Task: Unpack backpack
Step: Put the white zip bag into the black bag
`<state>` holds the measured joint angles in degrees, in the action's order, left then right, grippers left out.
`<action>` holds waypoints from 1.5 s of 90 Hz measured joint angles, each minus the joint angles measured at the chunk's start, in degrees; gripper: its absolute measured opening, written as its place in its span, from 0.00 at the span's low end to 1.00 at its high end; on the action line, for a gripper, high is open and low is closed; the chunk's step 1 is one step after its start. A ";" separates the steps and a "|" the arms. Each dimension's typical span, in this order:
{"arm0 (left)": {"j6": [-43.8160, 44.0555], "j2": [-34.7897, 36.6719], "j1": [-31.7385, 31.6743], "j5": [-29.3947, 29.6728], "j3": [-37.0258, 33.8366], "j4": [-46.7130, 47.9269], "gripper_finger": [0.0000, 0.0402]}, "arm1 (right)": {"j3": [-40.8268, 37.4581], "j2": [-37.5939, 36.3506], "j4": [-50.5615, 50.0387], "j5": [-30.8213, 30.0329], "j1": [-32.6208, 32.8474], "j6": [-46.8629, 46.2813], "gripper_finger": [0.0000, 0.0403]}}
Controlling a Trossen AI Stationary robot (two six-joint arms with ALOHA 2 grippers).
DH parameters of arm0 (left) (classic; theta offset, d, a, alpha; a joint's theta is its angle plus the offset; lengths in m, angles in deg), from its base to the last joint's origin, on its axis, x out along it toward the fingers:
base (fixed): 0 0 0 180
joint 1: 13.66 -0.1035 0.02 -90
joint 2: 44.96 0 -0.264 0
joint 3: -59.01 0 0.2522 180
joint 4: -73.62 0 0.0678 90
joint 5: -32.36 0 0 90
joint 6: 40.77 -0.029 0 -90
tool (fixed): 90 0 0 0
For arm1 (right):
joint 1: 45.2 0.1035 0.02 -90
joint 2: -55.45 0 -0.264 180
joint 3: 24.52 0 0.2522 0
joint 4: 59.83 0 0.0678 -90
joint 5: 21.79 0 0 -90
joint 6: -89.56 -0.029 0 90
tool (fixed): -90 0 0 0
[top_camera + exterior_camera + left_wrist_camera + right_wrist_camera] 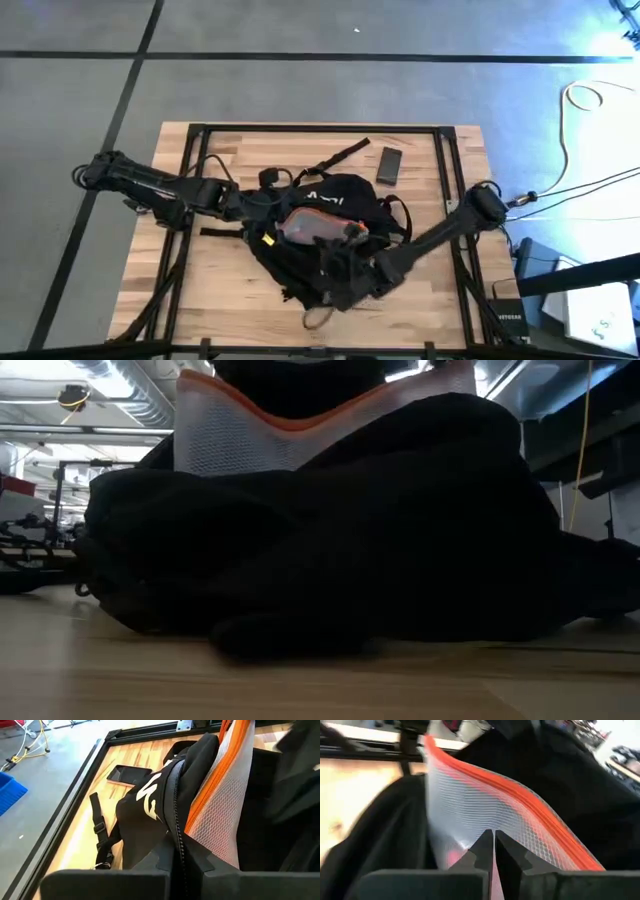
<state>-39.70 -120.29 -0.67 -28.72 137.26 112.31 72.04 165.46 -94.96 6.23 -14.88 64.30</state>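
The black backpack [325, 250] with white lettering [150, 797] lies in the middle of the table. A translucent mesh pouch with orange trim [318, 226] sticks up out of its opening and rises above the black fabric in the low view [260, 435]. My left gripper [179, 854] comes from the table's left and is shut on the backpack's zipper edge. My right gripper [493, 839] comes from the right and is shut on the pouch's mesh wall. My left gripper pinches the backpack's zippered opening edge [176, 837] between its two fingers, beside the pouch's orange trim. It reaches in level from the table's left, and the edge stands raised above the table. My right gripper pinches the pouch's white mesh wall [487, 825] between its two fingers, below the orange trim. The pouch stands upright, its lower part still inside the backpack.
A dark flat phone-like item [389, 165] lies on the wood at the far right of the backpack. A loose black strap [335, 157] runs toward the far edge. The black table frame [455, 170] borders the top; bare wood shows at the near left.
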 joint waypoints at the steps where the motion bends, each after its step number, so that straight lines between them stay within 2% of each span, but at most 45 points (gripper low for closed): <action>1: 0.02 0.00 0.00 -0.01 0.00 0.00 0.00 | 0.00 0.20 0.14 -0.04 -0.30 -0.09 0.00; 19: 0.10 0.00 0.02 -0.07 0.00 0.16 0.00 | 0.02 3.56 -0.11 -5.40 -4.78 -2.99 0.00; 38: 0.16 0.00 0.37 -0.07 0.00 0.31 0.00 | 0.00 8.70 -1.64 -0.22 -10.31 -9.90 0.00; 51: 0.03 0.00 0.63 -0.12 -0.01 0.27 0.00 | 0.09 9.75 -2.50 0.25 -11.49 -14.60 0.00; 78: -0.07 -0.02 0.61 -0.13 -0.02 0.12 0.00 | 0.30 13.45 -13.34 4.78 -13.98 -25.33 0.00; 108: -0.58 -0.02 0.61 -0.27 -0.02 -0.10 0.00 | 0.37 13.18 -16.10 10.76 -13.05 -22.77 0.00; 113: -0.65 -0.02 0.63 -0.30 -0.02 0.00 0.00 | 0.22 12.48 -17.94 9.13 -11.78 -24.82 0.00; 128: -0.69 -0.02 0.63 -0.44 -0.02 0.42 0.00 | -0.36 8.83 -17.68 -3.42 -7.08 -26.43 0.00; 135: -0.68 -0.02 0.66 -0.46 -0.02 0.31 0.00 | 0.09 6.61 -16.83 -5.95 -7.12 -25.95 0.00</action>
<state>-40.37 -120.32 -0.01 -29.18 137.23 112.62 72.13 172.07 -111.78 0.29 -22.01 38.35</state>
